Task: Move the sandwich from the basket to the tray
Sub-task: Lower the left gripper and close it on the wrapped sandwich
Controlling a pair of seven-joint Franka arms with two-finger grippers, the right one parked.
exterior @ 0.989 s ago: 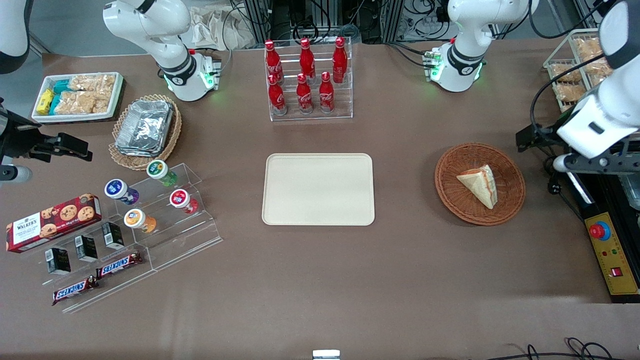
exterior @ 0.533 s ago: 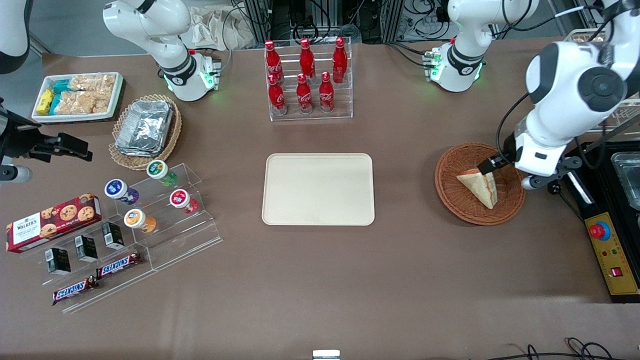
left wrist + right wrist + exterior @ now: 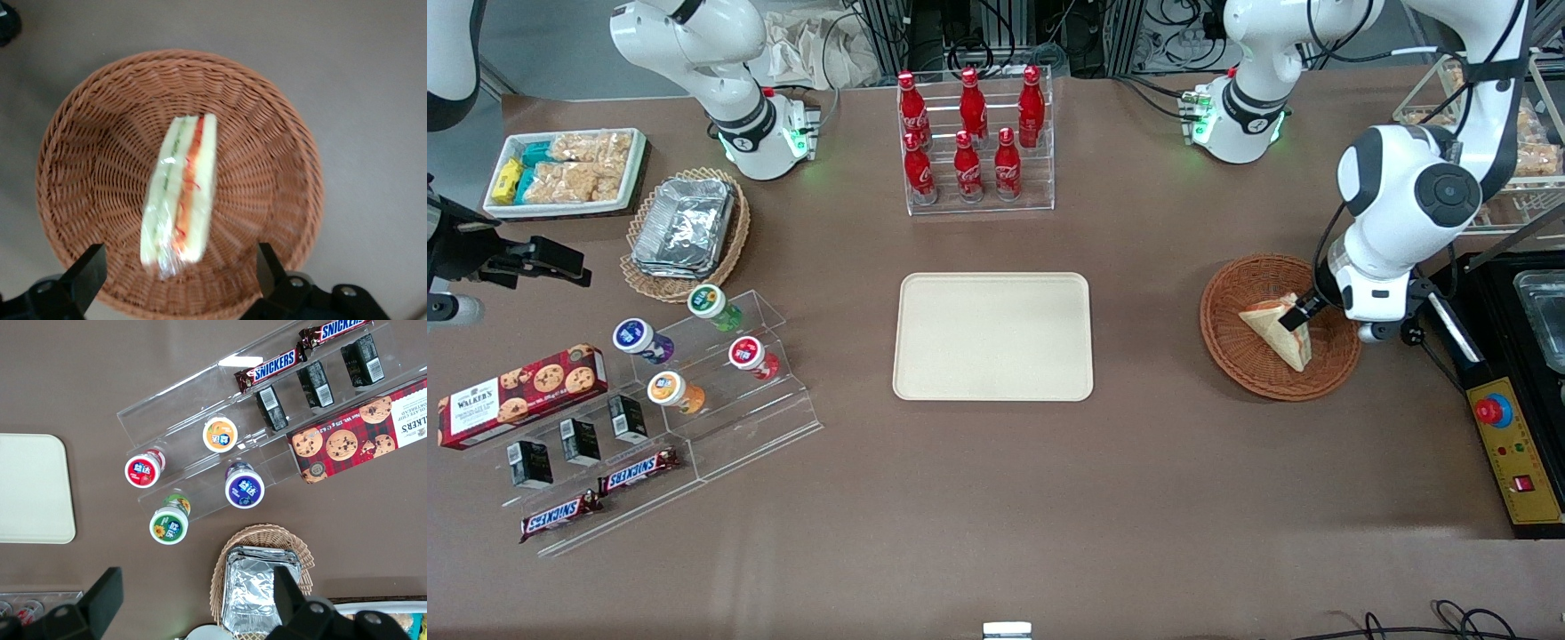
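Hovering well above the sandwich (image 3: 181, 187), gripper (image 3: 1296, 313) with jaws spread wide and gripping nothing, one finger on each side of the wedge. Lying inside the basket (image 3: 1232, 338), near its middle in the front view, cut edge with red filling facing up at the wrist camera. Apparently approaching for the pick: lowering, then closing gently across the bread. Waiting bare toward 9 o'clock, well apart, the tray (image 3: 993, 336).
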